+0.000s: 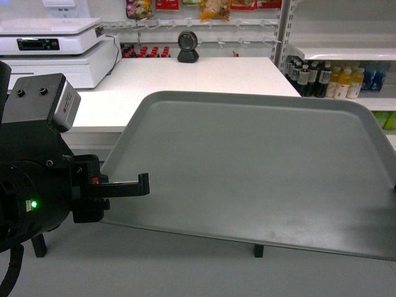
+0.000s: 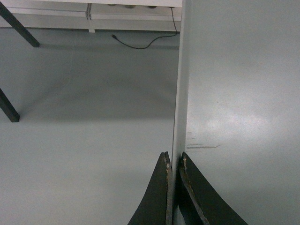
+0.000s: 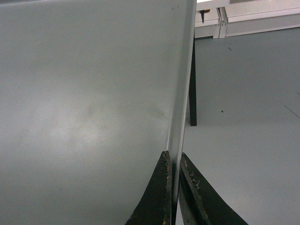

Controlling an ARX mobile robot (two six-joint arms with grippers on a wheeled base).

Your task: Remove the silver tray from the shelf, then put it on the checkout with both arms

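A shop — white checkout (image 1: 204, 77) with weighing scale (image 1: 49, 37), hanging snack packets (image 1: 213, 9), bottled drinks (image 1: 328, 80) on shelves.

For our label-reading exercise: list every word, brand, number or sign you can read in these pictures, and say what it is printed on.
No text can be read.
Scale: dark display panel, characters too blurred.
Snack packets hanging behind the counter: print too small.
Bottles on the right shelf: labels too small.
Silver tray: plain, no marking; both wrist views show none either.
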